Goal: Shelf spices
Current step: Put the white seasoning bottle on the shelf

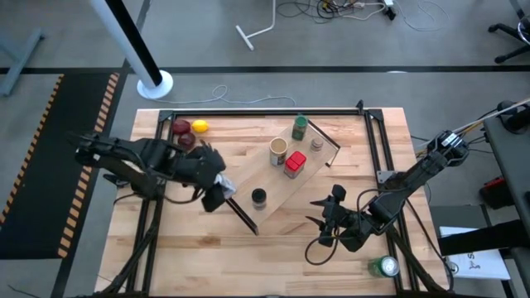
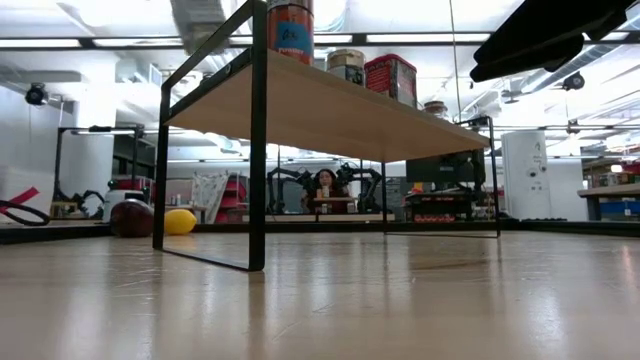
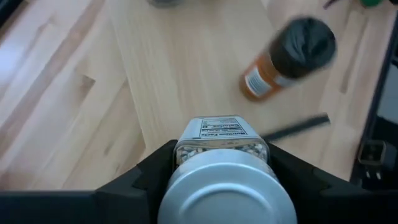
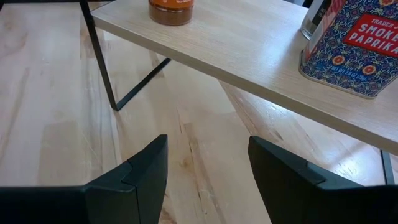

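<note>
Pale slatted tabletop (image 1: 190, 240) fills the middle of the high view, ringed by grey floor, with the shelf (image 1: 277, 186) lying on it as a slanted board running from the lower middle up toward the upper right. Five jars stand on that board: the green-lidded jar (image 1: 300, 127) at its upper end, the tiny grey-lidded jar (image 1: 316, 144) just beside it, the tan jar (image 1: 278, 151) and the red box (image 1: 295, 165) close together near the centre, and the black-lidded jar (image 1: 259, 198) alone toward the lower end. The left gripper (image 1: 217, 192) sits at centre-left of that view, over the board's lower left edge, and its fingers are clamped around the white-lidded jar (image 3: 219, 180); in the left wrist view that jar fills the bottom centre, while the black-lidded jar appears at upper right. The right gripper (image 1: 331, 217) sits at lower right of the high view, just off the board's right edge, its fingers (image 4: 130, 180) spread apart with nothing between them. A yellow fruit (image 1: 199, 127) and two dark red fruits (image 1: 184, 134) lie at upper left of the table, and a green can (image 1: 384, 266) lies at the bottom right.
</note>
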Robot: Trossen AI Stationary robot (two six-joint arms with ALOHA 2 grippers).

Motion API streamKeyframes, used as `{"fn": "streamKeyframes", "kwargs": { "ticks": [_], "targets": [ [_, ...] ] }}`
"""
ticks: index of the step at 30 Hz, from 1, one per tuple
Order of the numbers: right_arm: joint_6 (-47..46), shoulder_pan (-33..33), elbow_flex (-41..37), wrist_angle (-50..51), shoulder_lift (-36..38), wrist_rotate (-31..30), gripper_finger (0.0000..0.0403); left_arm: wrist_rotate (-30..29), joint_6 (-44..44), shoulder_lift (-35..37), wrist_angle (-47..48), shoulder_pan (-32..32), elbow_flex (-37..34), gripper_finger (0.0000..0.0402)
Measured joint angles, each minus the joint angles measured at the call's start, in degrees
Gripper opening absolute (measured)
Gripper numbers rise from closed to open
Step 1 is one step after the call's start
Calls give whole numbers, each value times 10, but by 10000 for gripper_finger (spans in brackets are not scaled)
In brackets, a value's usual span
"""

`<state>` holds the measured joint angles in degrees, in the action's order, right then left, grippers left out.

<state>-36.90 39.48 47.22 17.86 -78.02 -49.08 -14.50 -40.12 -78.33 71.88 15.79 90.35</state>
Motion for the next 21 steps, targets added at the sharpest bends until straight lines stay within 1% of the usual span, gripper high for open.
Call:
{"fn": "streamKeyframes", "kwargs": {
  "ticks": [4, 7, 13, 16, 21],
  "targets": [
    [0, 0, 0, -2, 0, 0, 199, 1, 22, -14, -15, -29, 0, 188],
    [0, 0, 0, -2, 0, 0, 199, 14, 29, -29, -14, -50, 0, 186],
    [1, 0, 0, -1, 0, 0, 199, 34, 47, -69, -13, -59, 3, 190],
    [3, 0, 0, -1, 0, 0, 200, 37, 60, -95, -7, -59, 23, 188],
    [2, 0, 0, -2, 0, 0, 199, 32, 81, -134, 28, -60, 78, 190]
  ]
}}
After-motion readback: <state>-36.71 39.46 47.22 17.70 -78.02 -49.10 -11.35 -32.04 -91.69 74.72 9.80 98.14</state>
